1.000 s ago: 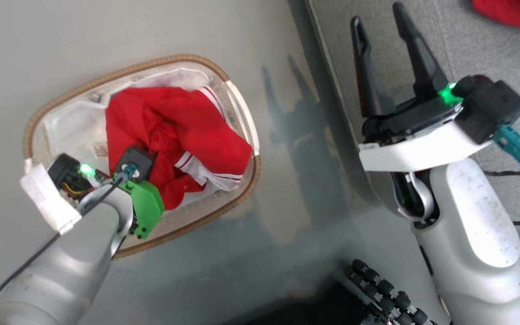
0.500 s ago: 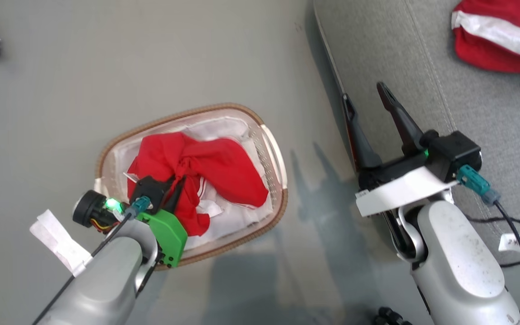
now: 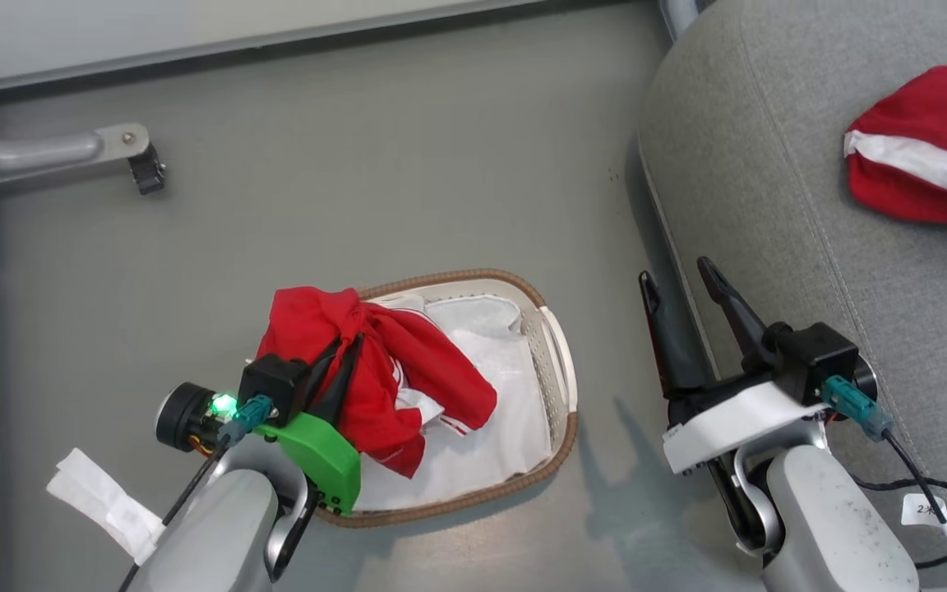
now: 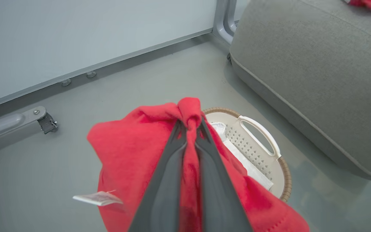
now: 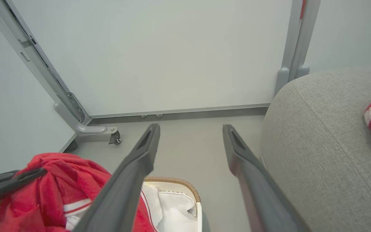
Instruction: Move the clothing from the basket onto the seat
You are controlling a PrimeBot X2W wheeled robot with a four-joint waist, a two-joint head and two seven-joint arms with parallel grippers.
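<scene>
Grey floor (image 3: 408,164) runs from a pale wall (image 3: 194,25) at the far side to the seat (image 3: 769,164) on the right. Near the robot stands the basket (image 3: 560,386) with its white liner (image 3: 498,427). The left hand (image 3: 345,344) is pinched tight on a fold of the clothing (image 3: 432,370), which bunches over the basket's left side, lower folds draping onto the liner. The right hand (image 3: 675,271) hangs wide and empty beside the seat's edge. Another red garment (image 3: 917,164) lies on the seat, far right.

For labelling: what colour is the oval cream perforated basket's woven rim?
Brown: the woven rim shows best in the head view.
</scene>
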